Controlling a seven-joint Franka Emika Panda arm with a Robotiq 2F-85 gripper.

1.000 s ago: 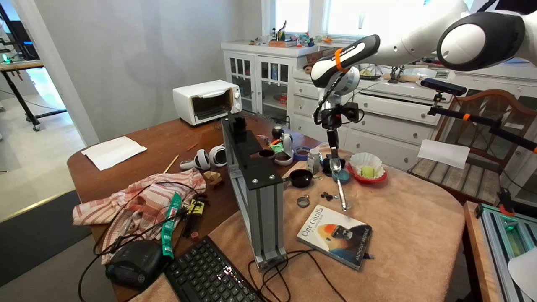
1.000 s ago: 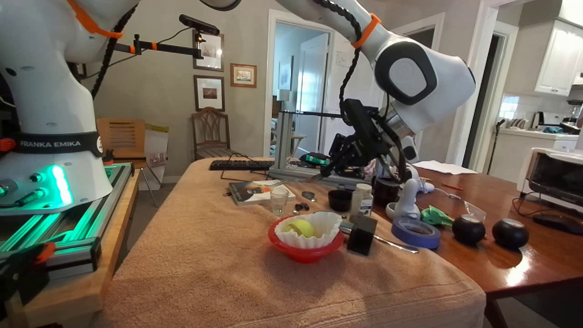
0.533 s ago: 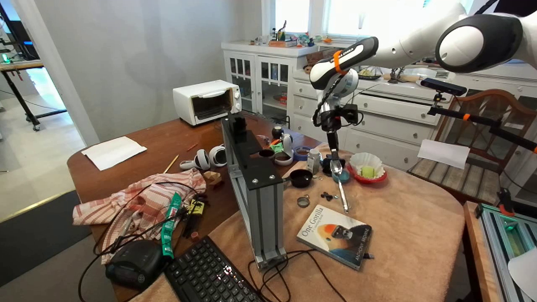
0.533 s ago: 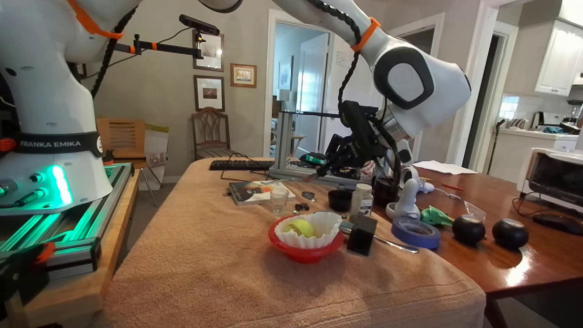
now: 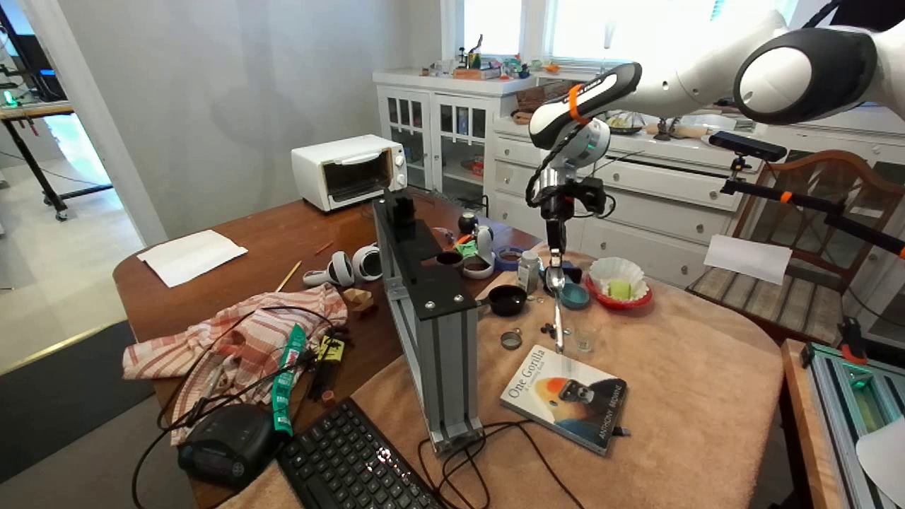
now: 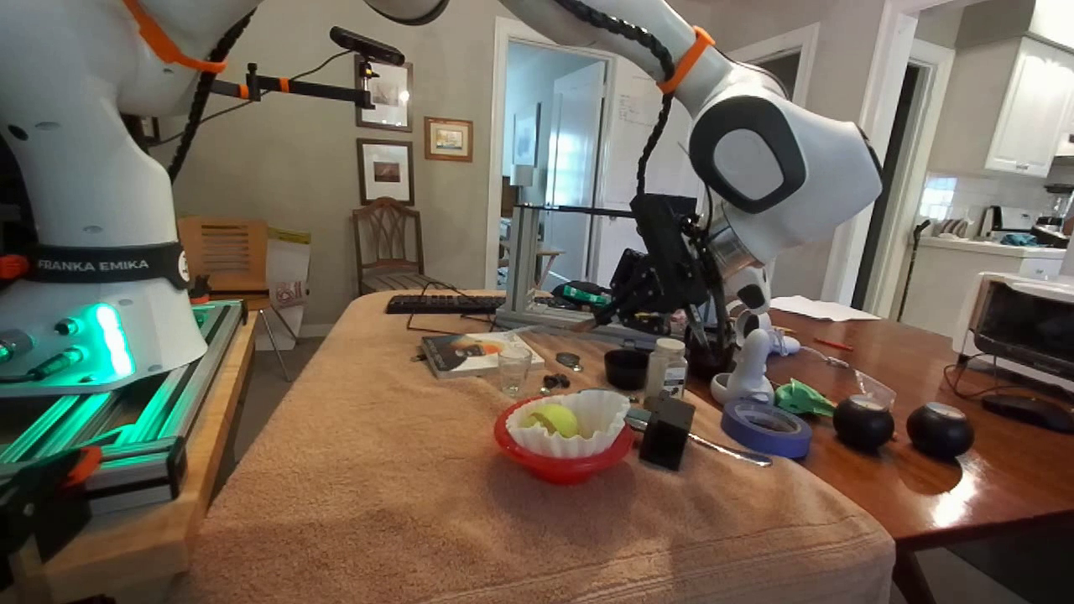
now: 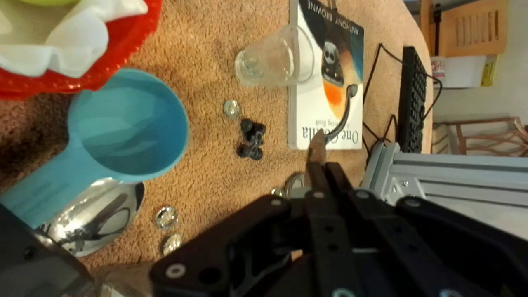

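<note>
My gripper (image 7: pixel 324 164) is shut on a metal spoon (image 5: pixel 556 278), gripping it at the bowl end. From the fingertips the spoon's thin handle points down toward the book (image 5: pixel 565 403) in an exterior view. In the wrist view the handle (image 7: pixel 343 119) shows in front of the book cover; whether it touches the book I cannot tell. A clear glass (image 7: pixel 268 62) stands on the towel beside the book. Further left in that view lie a blue scoop (image 7: pixel 132 119) and a second shiny spoon (image 7: pixel 103 214). Small black pieces (image 7: pixel 251 138) rest between scoop and book.
A red bowl (image 6: pixel 562 470) with a white paper liner holds something yellow-green. An aluminium frame (image 5: pixel 452 375) rises beside the gripper's area. A dark pan (image 5: pixel 507 300), a white bottle (image 6: pixel 665 373), a black box (image 6: pixel 667 432) and blue tape (image 6: pixel 765 428) stand nearby.
In an exterior view the spoon's handle end has swung left, uncovering the clear glass. The gripper has shifted slightly, with the spoon still held. Objects on the table have not moved.
</note>
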